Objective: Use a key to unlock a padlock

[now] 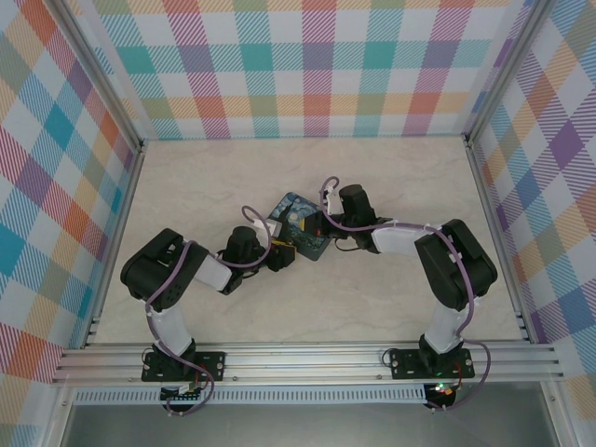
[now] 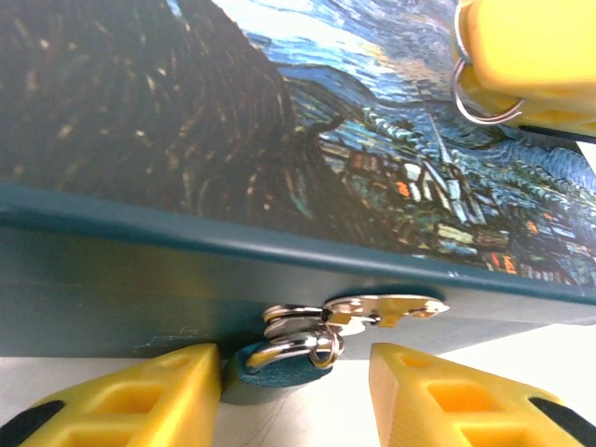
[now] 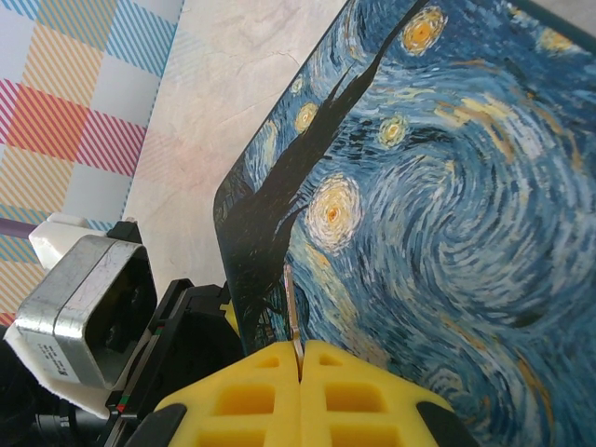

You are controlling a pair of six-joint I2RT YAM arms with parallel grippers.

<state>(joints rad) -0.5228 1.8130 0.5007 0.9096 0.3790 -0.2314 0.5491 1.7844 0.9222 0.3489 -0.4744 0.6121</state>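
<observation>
Against the painted box's (image 2: 140, 270) teal front wall, below a silvery hasp (image 2: 382, 307), the tiny blue, silver-shackled padlock (image 2: 270, 368) sits between the left fingers (image 2: 177, 377), spread wide. Above the lid (image 3: 447, 233), the right fingers (image 3: 354, 400) pinch the thin grey key (image 3: 291, 312).

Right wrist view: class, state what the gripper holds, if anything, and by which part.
The right gripper pinches the key by one end; the rest juts out beyond the pinch.

A box (image 1: 296, 212) painted with blue and yellow swirls sits mid-frame on a pale marbled table (image 1: 279, 168). Pastel checkered walls (image 1: 317, 65) fill the top and sides.
</observation>
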